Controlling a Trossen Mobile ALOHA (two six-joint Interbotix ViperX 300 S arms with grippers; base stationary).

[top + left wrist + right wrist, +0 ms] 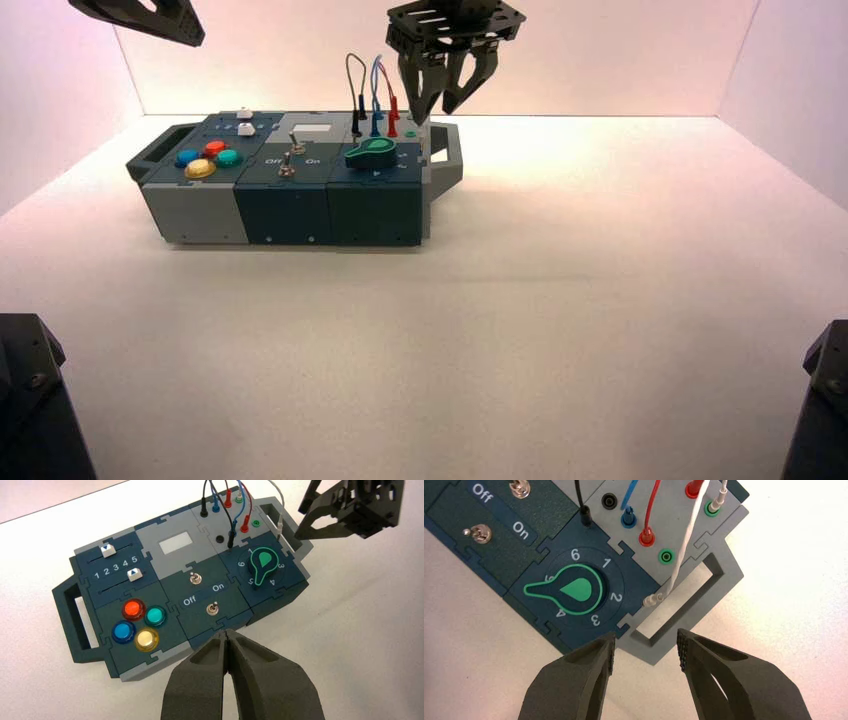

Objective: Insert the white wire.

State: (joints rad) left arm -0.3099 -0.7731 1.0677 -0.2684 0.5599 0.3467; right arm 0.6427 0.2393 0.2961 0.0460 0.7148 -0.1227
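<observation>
Approaching loose plug (pixel 653 599) | right claw (pixel 645 652) hovering beside it, spread | next: aligning, pinching plug

So the white wire (pixel 686 542) is a thin, pale jumper with a little white plug on each end. In the right wrist view it runs from the top right down to the centre right, gently bowed. The upper plug sits in a green-ringed socket, top right. The lower one's loose, lying tilted just left of the handle's opening.
</observation>
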